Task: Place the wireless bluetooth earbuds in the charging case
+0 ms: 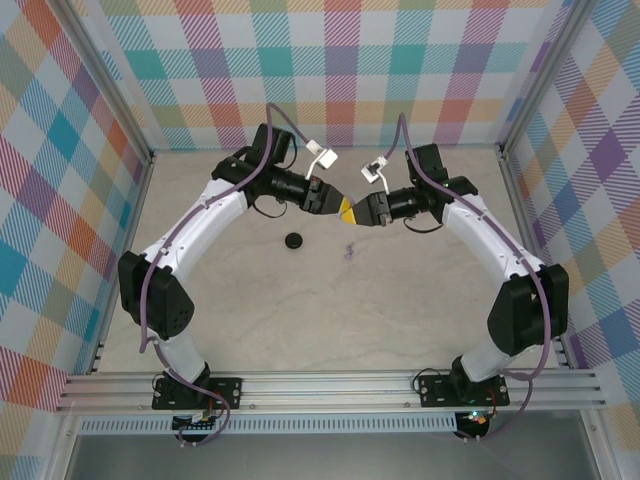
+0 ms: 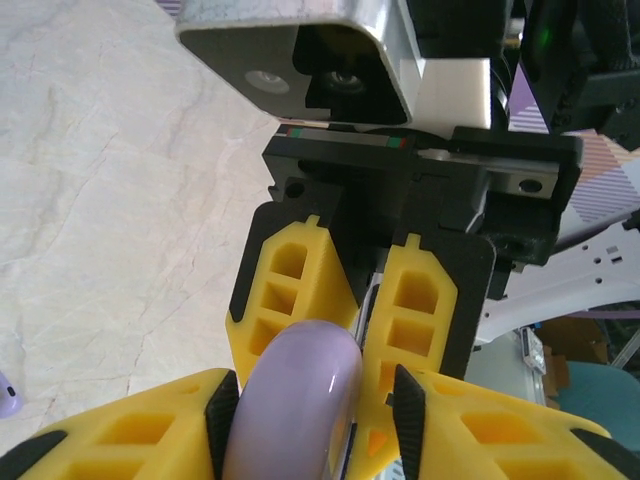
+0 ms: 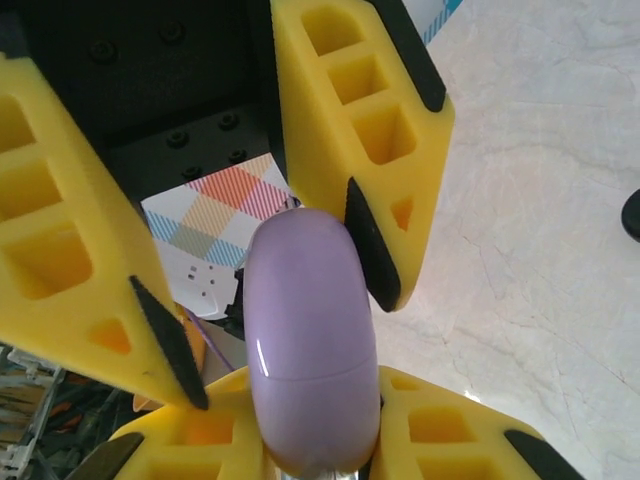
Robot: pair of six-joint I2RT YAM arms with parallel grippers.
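Note:
A pale lavender round charging case (image 3: 310, 330), closed with its seam showing, hangs in the air between both grippers over the table's middle. My right gripper (image 3: 315, 445) is shut on its lower part, with its fingers (image 2: 420, 300) just behind the case (image 2: 295, 400) in the left wrist view. My left gripper (image 2: 312, 415) stands open around it: one pad (image 2: 222, 420) lies at the case's side, the other (image 2: 405, 410) is a little clear of it. A tiny lavender earbud (image 1: 349, 250) lies on the table below, and the earbud (image 2: 5, 395) shows at the frame's left edge.
A small black round piece (image 1: 294, 240) lies on the pale tabletop (image 1: 330, 310) left of the earbud, and the black piece (image 3: 632, 215) shows at the right edge. Plaid walls enclose the table on three sides. Both arms arch inward, tips meeting at centre (image 1: 350, 210).

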